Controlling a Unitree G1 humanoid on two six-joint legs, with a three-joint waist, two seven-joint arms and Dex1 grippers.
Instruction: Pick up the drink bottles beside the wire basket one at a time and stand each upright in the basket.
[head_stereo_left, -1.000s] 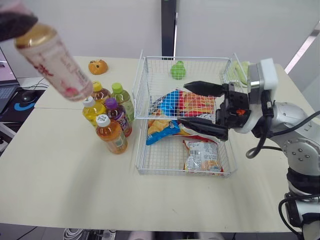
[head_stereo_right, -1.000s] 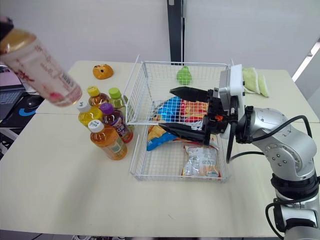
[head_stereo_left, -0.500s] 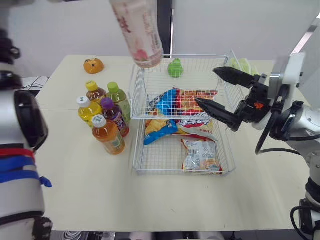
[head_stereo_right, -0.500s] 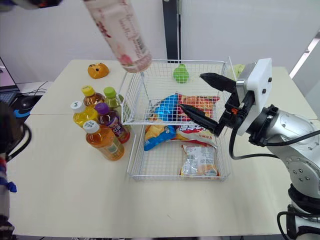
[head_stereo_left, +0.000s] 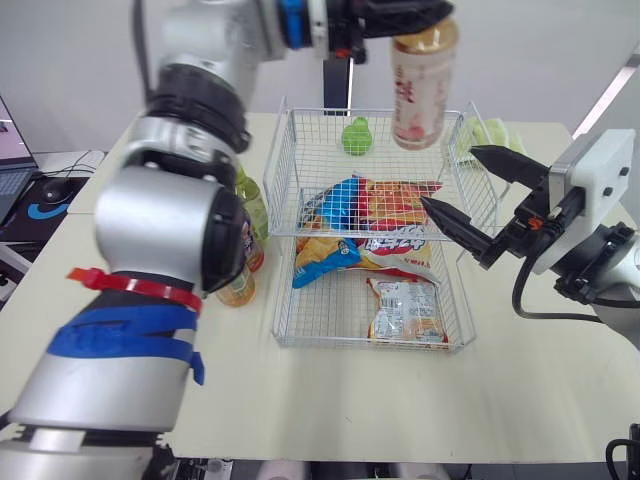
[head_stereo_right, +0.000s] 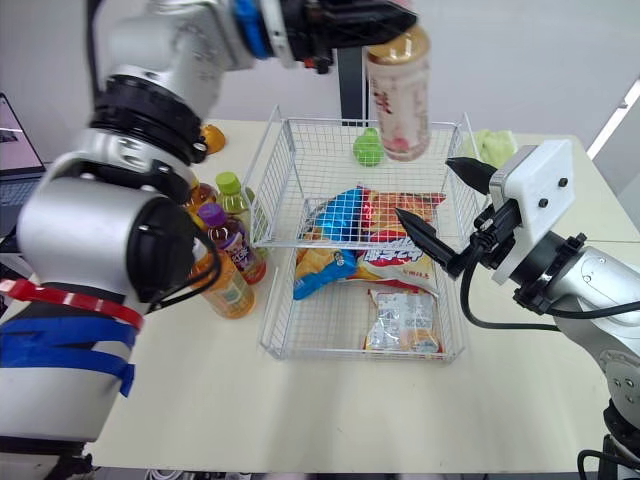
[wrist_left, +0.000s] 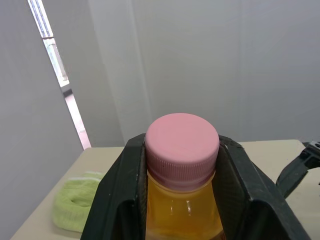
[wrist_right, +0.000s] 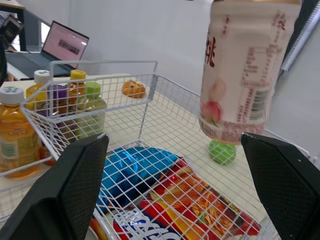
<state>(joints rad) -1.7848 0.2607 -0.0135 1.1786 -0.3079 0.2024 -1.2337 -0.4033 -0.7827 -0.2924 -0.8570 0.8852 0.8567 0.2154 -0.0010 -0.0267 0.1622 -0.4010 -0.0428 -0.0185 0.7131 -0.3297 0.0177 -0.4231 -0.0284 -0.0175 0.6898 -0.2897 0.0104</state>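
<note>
My left gripper (head_stereo_left: 402, 17) is shut on the neck of a peach drink bottle (head_stereo_left: 423, 85) with a pink cap (wrist_left: 182, 145). The bottle hangs upright in the air above the back right part of the wire basket (head_stereo_left: 372, 344). In the left wrist view black fingers (wrist_left: 122, 192) press both sides of the cap. My right gripper (head_stereo_left: 450, 178) is open over the basket's right side, below the bottle and apart from it. Several other bottles (head_stereo_right: 227, 238) stand left of the basket, partly hidden by my left arm.
Inside the basket lie a blue snack bag (head_stereo_left: 340, 200), a red snack bag (head_stereo_left: 398, 205), a small packet (head_stereo_left: 405, 312) and a green toy (head_stereo_left: 355, 137). A green cloth (head_stereo_left: 490, 135) lies behind the basket's right corner. An orange toy (wrist_right: 132, 89) and a laptop (wrist_right: 62, 47) sit far left.
My left gripper has carried the peach bottle from the far left across to above the basket's back right, turning it upright. The right gripper has drawn back to the right, still open.
</note>
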